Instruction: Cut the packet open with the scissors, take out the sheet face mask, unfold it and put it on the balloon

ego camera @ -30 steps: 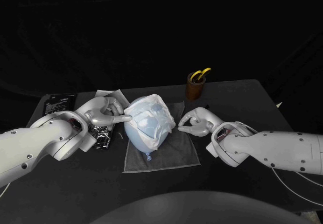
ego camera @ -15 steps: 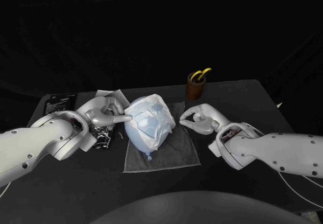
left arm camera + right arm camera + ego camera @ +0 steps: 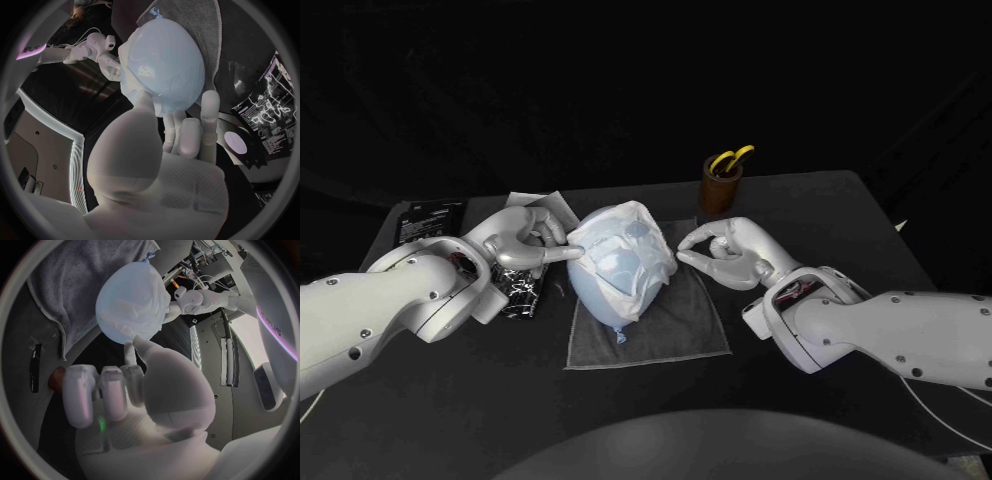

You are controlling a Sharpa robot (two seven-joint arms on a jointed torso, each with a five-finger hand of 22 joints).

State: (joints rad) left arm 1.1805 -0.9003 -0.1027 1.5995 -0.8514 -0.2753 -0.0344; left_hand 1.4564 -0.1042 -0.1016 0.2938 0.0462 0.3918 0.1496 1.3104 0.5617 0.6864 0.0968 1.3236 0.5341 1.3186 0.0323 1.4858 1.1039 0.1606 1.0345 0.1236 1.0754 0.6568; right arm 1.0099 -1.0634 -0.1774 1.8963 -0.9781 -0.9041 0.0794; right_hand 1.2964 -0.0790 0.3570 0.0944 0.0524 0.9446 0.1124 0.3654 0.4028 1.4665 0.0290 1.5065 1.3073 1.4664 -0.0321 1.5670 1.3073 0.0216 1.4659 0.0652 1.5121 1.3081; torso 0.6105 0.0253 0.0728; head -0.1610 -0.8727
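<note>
Mask (image 3: 626,243) drapes the balloon (image 3: 609,298) on the towel (image 3: 664,340); my left hand (image 3: 524,245) grips the balloon's side, my right hand (image 3: 728,252) curls just beside, its hold I cannot tell.

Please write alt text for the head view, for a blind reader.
A pale balloon wearing a white sheet mask lies on a grey towel on the black table. The left hand holds its side; the right hand reaches toward the other. Scissors stand behind.
</note>
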